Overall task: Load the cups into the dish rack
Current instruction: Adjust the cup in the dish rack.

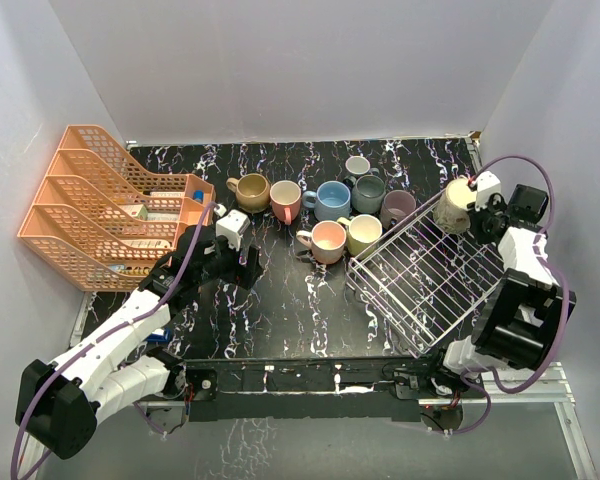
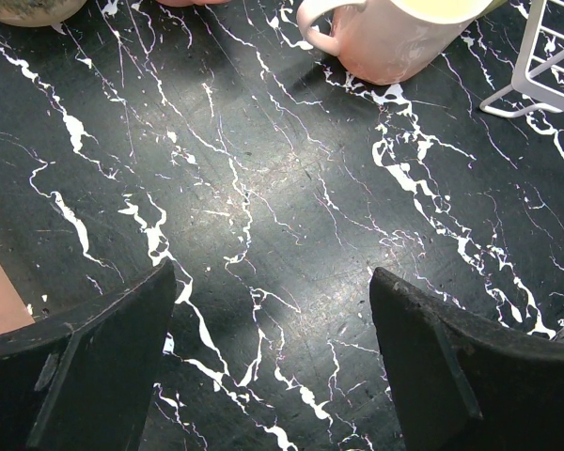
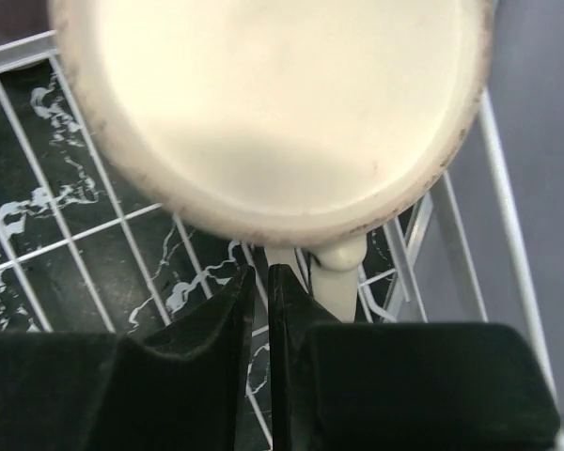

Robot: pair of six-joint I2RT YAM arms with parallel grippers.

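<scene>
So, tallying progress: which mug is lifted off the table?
The cream mug, gripped by the right tool above the dish rack; the others all stand on the table.

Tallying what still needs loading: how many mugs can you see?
9. Eight stand on the table: tan, pink, blue, small grey, grey-teal, mauve, peach, pale green. One cream mug is in the right gripper, over the rack.

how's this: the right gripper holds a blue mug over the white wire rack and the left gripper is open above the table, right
Wrong colour: the right wrist view shows the right gripper holding a cream mug, not blue. It is over the white wire rack, and the left gripper is open above the table.
</scene>
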